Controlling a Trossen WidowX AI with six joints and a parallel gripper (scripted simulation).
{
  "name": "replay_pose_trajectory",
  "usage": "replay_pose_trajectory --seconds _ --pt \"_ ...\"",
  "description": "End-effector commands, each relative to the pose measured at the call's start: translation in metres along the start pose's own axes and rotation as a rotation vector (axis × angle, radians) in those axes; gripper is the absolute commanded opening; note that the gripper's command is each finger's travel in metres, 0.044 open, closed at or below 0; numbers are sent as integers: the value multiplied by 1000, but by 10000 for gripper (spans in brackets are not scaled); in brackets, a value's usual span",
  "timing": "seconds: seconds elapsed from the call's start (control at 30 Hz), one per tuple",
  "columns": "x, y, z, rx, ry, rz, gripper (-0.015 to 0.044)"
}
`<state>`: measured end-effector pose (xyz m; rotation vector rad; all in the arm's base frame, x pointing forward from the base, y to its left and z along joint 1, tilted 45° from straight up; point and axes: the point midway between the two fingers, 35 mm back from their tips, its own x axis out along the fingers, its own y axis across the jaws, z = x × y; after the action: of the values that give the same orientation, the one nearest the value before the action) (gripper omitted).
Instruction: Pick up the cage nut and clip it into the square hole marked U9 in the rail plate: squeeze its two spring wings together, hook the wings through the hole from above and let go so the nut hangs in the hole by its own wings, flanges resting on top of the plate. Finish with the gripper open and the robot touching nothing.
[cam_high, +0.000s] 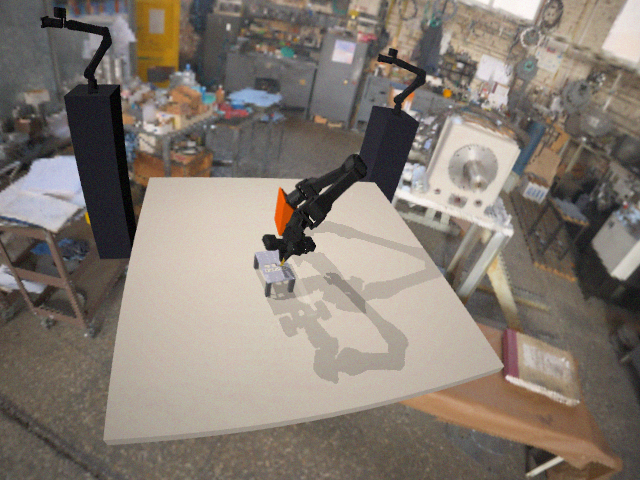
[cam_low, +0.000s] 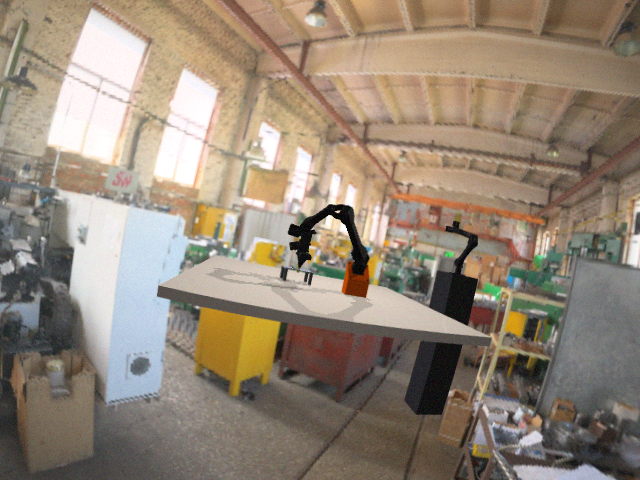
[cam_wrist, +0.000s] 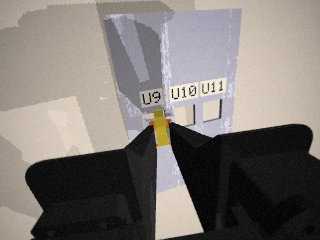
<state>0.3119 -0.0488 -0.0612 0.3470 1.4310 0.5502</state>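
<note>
Black tapered gripper (cam_wrist: 161, 129) clamps a small yellow cage nut with orange edges (cam_wrist: 161, 131) — right by the black-lettered U9 label (cam_wrist: 151, 97). U10 and U11 holes show alongside.
</note>
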Motion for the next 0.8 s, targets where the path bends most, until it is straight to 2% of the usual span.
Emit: replay_pose_trajectory --seconds 0.0,0.77 --pt "1 1 -1 4 4 -9 28" --pt "1 3 -1 4 4 -47 28"
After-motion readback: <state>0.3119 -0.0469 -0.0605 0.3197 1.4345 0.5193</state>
